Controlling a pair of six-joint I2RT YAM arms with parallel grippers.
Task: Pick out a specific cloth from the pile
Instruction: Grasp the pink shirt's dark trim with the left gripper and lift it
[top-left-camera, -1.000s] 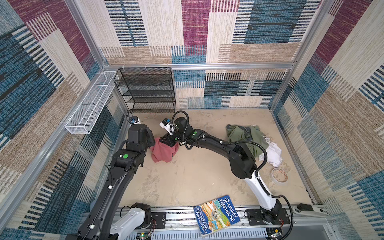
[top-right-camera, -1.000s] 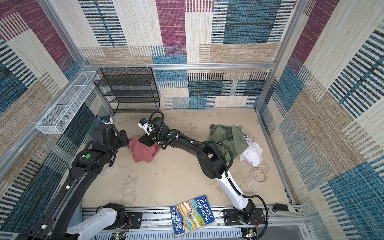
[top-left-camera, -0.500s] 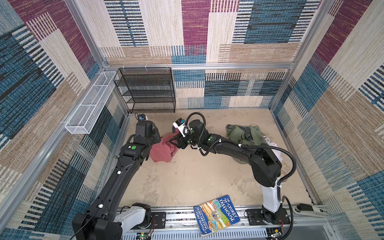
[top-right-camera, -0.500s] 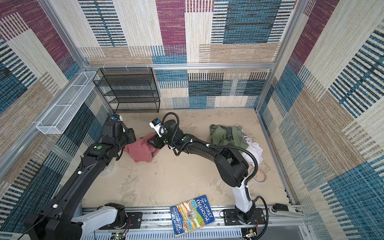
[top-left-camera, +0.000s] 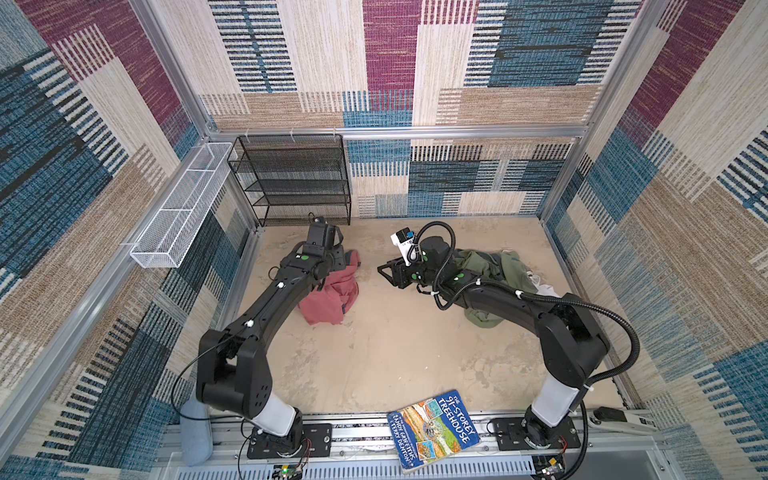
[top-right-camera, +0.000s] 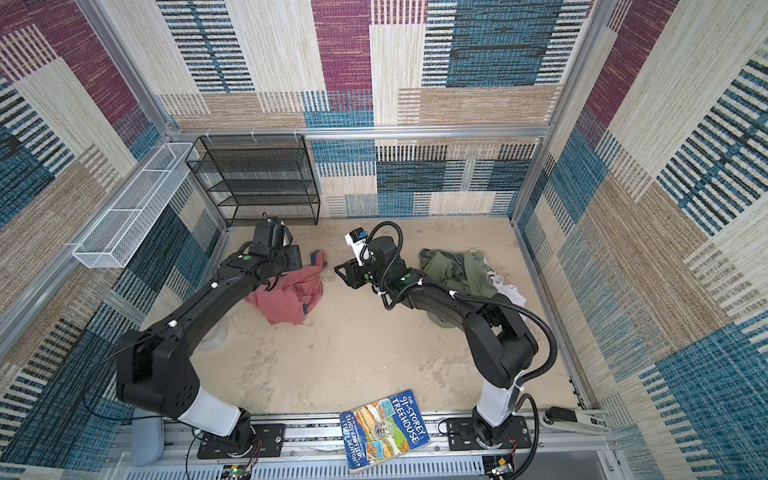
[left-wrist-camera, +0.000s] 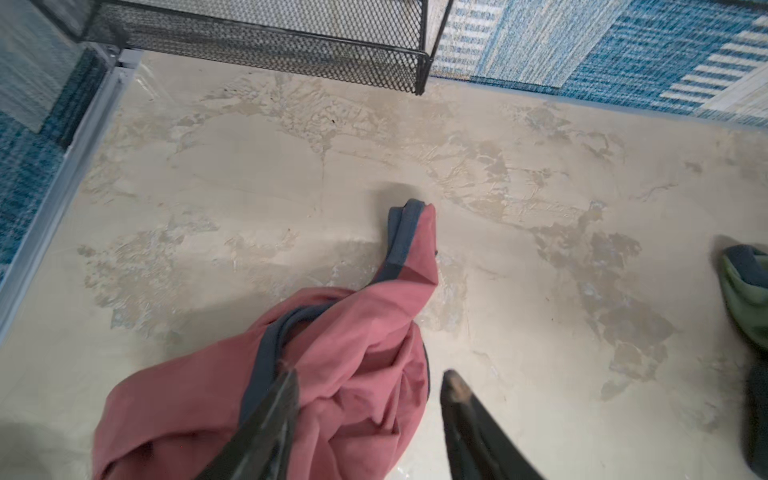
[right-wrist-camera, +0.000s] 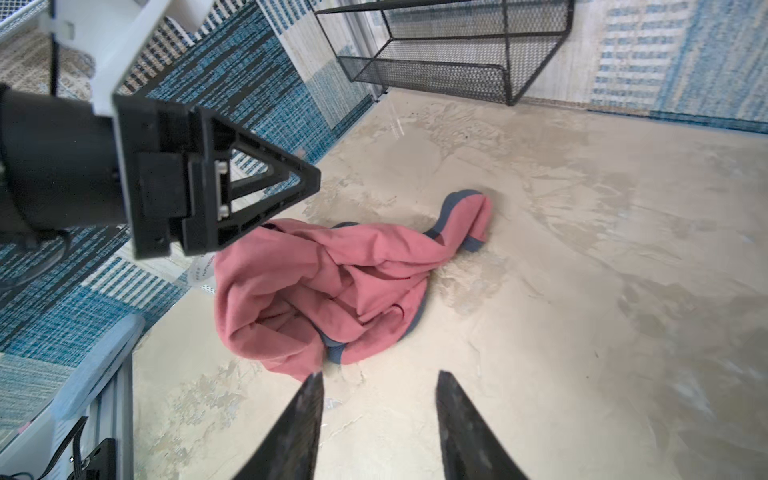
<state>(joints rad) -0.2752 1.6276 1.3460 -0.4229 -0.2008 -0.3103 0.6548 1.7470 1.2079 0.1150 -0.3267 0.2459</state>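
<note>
cloth: the salmon-pink cloth (top-left-camera: 328, 296) with dark grey-blue trim lies crumpled on the table (top-left-camera: 395, 353), left of the middle in both top views; one banded end (left-wrist-camera: 409, 232) sticks out toward the black mesh rack (top-left-camera: 291, 178).
separation: the cloth lies alone, well apart from the pile (top-left-camera: 486, 266).
left hand: the left hand (left-wrist-camera: 370, 386) is over the far part of the cloth with its fingers apart; in the left wrist view one finger (left-wrist-camera: 282, 399) overlaps the pink fabric and the other is over bare table. It is well above the cloth, not touching it.
right hand: the right hand (right-wrist-camera: 379, 376) has its fingers apart and holds nothing; it is over bare table just beside the cloth, between cloth and pile.
pile: olive-green garments with a white cloth (top-left-camera: 540, 286) at the far right edge, partly under the right arm.
book: a picture book (top-left-camera: 432, 432) lies on the front rail, between the two arm bases.
</note>
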